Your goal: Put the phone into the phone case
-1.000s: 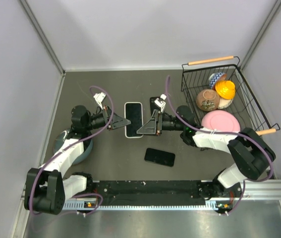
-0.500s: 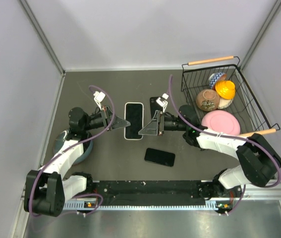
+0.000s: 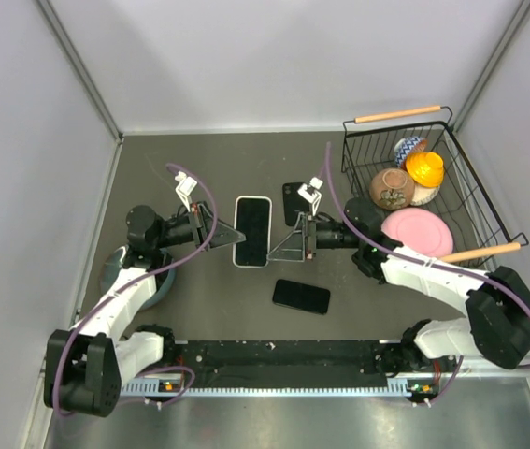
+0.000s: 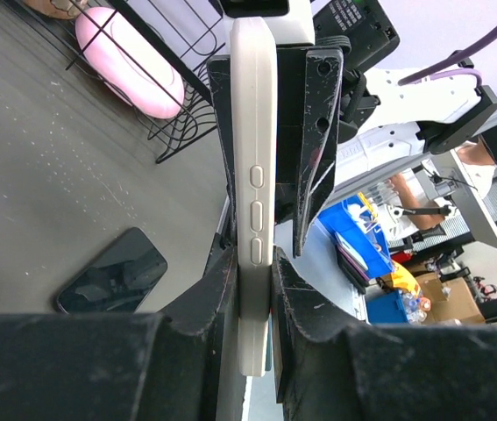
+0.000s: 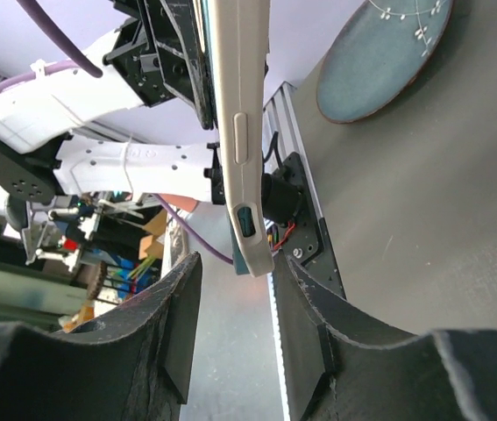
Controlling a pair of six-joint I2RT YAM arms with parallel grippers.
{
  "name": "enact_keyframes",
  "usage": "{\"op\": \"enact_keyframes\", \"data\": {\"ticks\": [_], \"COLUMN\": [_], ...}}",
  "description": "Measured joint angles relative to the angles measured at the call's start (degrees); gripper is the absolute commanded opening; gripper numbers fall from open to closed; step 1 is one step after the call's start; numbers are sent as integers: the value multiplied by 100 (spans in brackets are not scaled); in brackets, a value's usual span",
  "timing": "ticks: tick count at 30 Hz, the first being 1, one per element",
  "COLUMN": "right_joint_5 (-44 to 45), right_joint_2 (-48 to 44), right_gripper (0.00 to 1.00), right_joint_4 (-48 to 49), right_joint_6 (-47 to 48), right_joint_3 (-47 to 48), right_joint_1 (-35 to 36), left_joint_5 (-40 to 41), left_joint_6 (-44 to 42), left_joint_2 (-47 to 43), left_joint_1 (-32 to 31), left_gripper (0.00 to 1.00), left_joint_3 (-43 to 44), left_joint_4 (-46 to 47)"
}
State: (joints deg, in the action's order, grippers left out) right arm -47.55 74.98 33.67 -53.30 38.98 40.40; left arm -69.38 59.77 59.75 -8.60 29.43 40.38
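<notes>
From above: left arm folded low, forearm pointing right, left tool (image 3: 214, 232) at the left long edge of the phone case (image 3: 252, 230), white, face up, over mid-tabletop (image 3: 199, 168). Told only by the left wrist view: that tool nearly closed, pinching the case's edge beside three side buttons. Right arm mirrored, forearm pointing left, right tool (image 3: 279, 253) at the case's opposite edge. Told only by the right wrist view: fingers (image 5: 182, 307) parted, straddling that edge, a gap on one side, no clamp. Counted: two arms; one blue-grey plate (image 3: 115, 269) far left; one case; two phones (image 3: 301, 296), black, flat on the tabletop, one nearer the bases than the case and apart from it, one beyond the right tool; one wire basket (image 3: 350, 154) far right, one pink plate (image 3: 416, 230) at its near side.
</notes>
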Motion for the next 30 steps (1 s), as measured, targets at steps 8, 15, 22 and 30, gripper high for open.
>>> {"op": "enact_keyframes", "data": {"ticks": [8, 15, 22, 30], "right_joint_5": [-17, -13, -9, 114], "right_joint_2": [-149, -149, -136, 11], "right_gripper": [36, 33, 27, 17], "right_joint_4": [-361, -304, -160, -111], "right_joint_6": [343, 321, 164, -35], "right_joint_3": [-76, -81, -81, -74], "right_joint_1": [0, 0, 0, 85], "left_joint_5": [35, 166, 321, 442], "left_joint_6": [278, 1445, 2527, 2942], "left_joint_2": [0, 291, 785, 1021], "left_joint_1": [-7, -7, 0, 37], "left_gripper": [0, 0, 0, 0], "left_joint_3": [-111, -402, -651, -758], "left_joint_4": [317, 1591, 2715, 2909]}}
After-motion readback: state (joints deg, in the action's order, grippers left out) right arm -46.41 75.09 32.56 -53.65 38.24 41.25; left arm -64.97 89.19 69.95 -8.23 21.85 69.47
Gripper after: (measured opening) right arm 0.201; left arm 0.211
